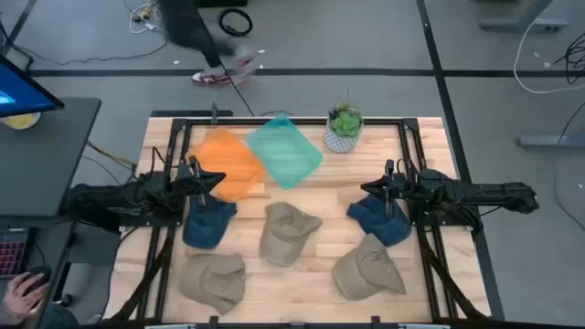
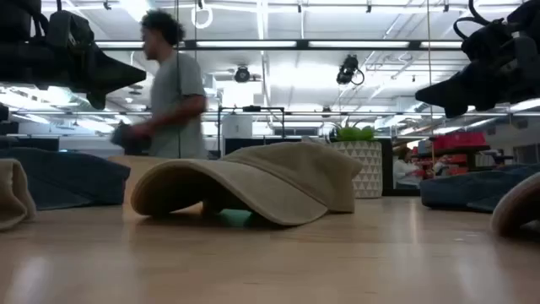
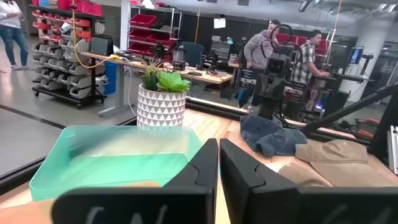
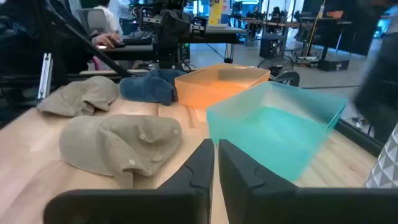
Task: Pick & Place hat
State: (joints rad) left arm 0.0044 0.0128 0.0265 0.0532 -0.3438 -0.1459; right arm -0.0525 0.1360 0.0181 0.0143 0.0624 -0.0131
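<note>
High view is giving us the layout we are working from: five hats are lying on the table [image 1: 430,283], and the one the next move most likely turns on is the blue hat [image 1: 208,222] lying almost directly under and just ahead of the left gripper [image 1: 219,179]. Its crown is sitting beneath the fingertips and its long axis is running back toward our side of the table, roughly square to the arm's reach. We are seeing those left fingers pressed together in the left wrist view, holding nothing.

A second blue hat [image 1: 379,219] is lying in the same way below the right gripper [image 1: 366,189], whose fingers are likewise closed on nothing in the right wrist view. We are judging both arms about equally near their own blue hat; which one is meant we cannot tell.

Moving outward, the central tan hat [image 1: 285,232] is lying between the two grippers, within reach of either. Two more tan hats [image 1: 212,279] are resting nearer the front edge. Beyond the left gripper, the orange bin [image 1: 228,163] and teal bin [image 1: 284,151] are standing side by side, probably touching, with a potted plant [image 1: 345,127] past them.
</note>
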